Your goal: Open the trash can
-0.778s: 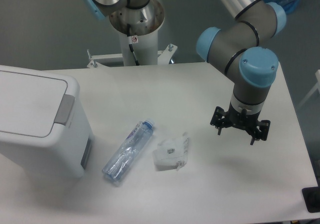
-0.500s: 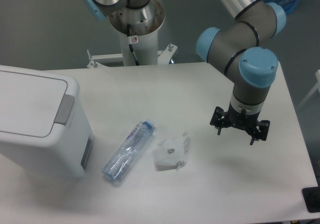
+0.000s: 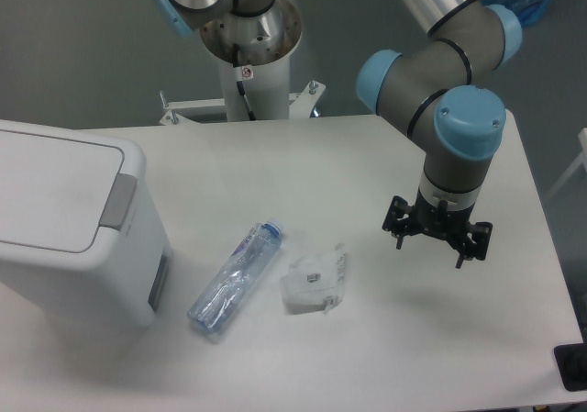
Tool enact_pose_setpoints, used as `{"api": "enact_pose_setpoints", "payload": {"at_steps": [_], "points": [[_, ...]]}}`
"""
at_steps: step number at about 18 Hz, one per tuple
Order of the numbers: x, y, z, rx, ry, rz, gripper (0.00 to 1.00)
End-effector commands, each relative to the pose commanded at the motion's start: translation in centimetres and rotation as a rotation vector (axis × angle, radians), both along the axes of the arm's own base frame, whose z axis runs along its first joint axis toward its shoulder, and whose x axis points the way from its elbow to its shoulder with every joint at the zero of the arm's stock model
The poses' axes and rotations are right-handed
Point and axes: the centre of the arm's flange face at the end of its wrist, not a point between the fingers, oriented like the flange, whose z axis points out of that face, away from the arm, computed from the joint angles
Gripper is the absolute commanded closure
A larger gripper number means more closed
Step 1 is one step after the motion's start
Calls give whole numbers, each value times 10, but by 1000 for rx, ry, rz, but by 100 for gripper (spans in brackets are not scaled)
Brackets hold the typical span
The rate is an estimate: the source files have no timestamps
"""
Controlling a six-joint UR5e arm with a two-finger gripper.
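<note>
The trash can (image 3: 73, 224) is a large white boxy bin standing at the table's left edge. Its flat lid (image 3: 50, 187) lies down, with a grey latch tab (image 3: 117, 202) on its right side. My gripper (image 3: 431, 245) hangs above the right half of the table, far to the right of the bin. The fingers point down and stand apart with nothing between them.
A clear plastic bottle (image 3: 235, 279) lies on its side between the bin and my gripper. A crumpled white wrapper (image 3: 314, 282) rests just right of the bottle. The arm's base post (image 3: 249, 50) stands behind the table's far edge.
The arm and gripper have shifted very slightly to the left. The bin, bottle and wrapper have not moved.
</note>
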Motion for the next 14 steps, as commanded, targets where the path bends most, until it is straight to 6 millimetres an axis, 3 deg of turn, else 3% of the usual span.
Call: {"api": "enact_pose_setpoints", "payload": {"at_steps": [3,6,10,14], "points": [[8,5,16,73,-29,91,0],[28,18,47,213,-95,152,0],[38,29,91,365,-173,418,0],[81,48,130,423,-143,398,0]]}}
